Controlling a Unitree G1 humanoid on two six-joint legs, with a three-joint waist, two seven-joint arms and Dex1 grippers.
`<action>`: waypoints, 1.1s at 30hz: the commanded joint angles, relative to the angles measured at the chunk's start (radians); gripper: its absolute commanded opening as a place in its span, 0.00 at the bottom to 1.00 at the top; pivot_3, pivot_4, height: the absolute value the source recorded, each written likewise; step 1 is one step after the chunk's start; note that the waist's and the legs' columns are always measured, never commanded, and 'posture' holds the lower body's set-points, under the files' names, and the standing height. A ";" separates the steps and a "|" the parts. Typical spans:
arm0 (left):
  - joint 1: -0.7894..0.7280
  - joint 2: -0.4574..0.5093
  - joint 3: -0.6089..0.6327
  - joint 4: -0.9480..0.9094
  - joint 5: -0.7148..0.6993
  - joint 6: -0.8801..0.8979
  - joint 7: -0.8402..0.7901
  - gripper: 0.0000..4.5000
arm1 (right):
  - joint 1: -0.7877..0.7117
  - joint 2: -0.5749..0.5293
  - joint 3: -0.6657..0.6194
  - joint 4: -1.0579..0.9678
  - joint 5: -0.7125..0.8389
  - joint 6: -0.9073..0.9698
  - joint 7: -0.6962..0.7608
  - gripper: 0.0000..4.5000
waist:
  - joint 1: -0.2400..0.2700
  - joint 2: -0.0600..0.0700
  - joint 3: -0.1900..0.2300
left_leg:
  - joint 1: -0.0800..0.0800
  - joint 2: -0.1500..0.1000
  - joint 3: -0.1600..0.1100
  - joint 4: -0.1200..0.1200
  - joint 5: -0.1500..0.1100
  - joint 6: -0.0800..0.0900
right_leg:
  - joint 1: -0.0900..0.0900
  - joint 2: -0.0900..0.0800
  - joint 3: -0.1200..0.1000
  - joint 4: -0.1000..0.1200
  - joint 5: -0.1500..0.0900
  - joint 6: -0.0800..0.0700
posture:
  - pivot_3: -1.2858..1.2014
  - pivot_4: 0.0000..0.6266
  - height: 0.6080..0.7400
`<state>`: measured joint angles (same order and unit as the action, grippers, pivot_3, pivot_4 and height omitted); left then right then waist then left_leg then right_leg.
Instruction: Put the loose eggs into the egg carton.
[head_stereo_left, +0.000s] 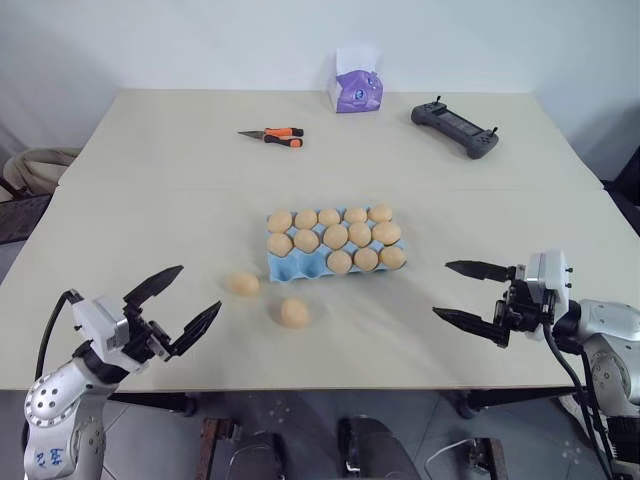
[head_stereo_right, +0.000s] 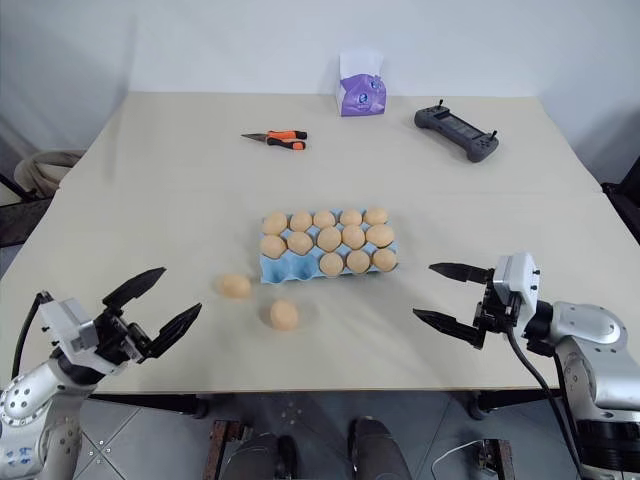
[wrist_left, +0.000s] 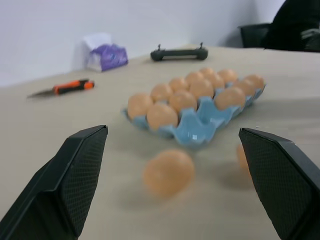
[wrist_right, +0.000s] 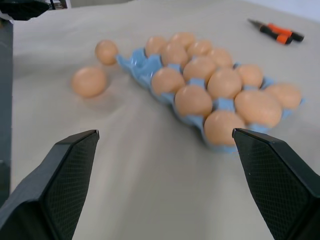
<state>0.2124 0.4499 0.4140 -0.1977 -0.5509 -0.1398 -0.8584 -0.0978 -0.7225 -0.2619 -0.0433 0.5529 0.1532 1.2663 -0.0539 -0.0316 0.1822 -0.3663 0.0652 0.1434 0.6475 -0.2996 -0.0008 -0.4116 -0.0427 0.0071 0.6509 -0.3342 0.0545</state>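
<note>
The left hand (head_stereo_left: 170, 305) hangs over the near left edge of the counter (head_stereo_left: 160, 190), its two black fingers spread wide and holding nothing. The right hand (head_stereo_left: 470, 295) hangs over the near right edge, fingers also wide apart and empty, pointing inward toward the middle.

Just ahead of the left hand lie the two loose eggs: one egg (head_stereo_left: 243, 284) sits near the carton's front left corner, and the other egg (head_stereo_left: 294, 313) lies closer to the front edge of the counter, a little to its right. They are apart from each other and from the carton.

The egg carton (head_stereo_left: 300, 266) sits in the middle of the counter, light blue, with thirteen eggs seated in it. The two empty cups are at the left end of its front row, the side nearest the loose eggs.

The eggs look smooth, rounded and light, so they are likely to roll or slip and to crack under a hard squeeze. I judge the safest hold is across the middle of the short axis, gently, from above.

Farther back lie an orange-handled cutter (head_stereo_left: 272, 136), a purple tissue pack (head_stereo_left: 356, 88) and a dark handheld controller (head_stereo_left: 455, 127). No writing on any of them can be read.
</note>
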 joint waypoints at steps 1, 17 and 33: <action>0.045 -0.013 0.034 -0.071 -0.022 -0.030 0.019 1.00 | 0.019 -0.021 -0.061 0.038 0.018 -0.032 0.018 0.99 | 0.000 0.000 0.000 | 0.000 0.000 0.000 0.000 0.000 0.000 | 0.000 0.000 0.000 0.000 0.000 0.000 | 0.52 0.24 1.00; 0.163 -0.190 -0.356 -0.433 0.227 0.133 0.319 1.00 | 0.013 -0.035 -0.067 0.073 0.005 0.000 -0.072 0.99 | 0.002 0.001 0.000 | -0.002 -0.001 0.000 0.000 -0.002 0.002 | 0.002 0.000 0.001 -0.007 0.001 0.002 | 0.52 0.24 1.00; -0.022 -0.077 -0.460 -0.541 0.260 0.688 0.483 1.00 | -0.039 -0.018 -0.019 0.049 -0.011 0.043 -0.125 0.99 | 0.004 0.002 0.001 | -0.002 -0.001 0.000 0.001 -0.002 0.002 | 0.002 0.001 0.001 -0.006 0.002 0.003 | 0.52 0.24 1.00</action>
<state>0.2052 0.3702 -0.0435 -0.7069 -0.2705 0.5254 -0.3795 -0.1343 -0.7366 -0.2745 0.0416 0.5364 0.1970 1.1472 -0.0499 -0.0292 0.1834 -0.3681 0.0645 0.1435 0.6480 -0.3013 0.0014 -0.4100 -0.0420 0.0083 0.6449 -0.3324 0.0573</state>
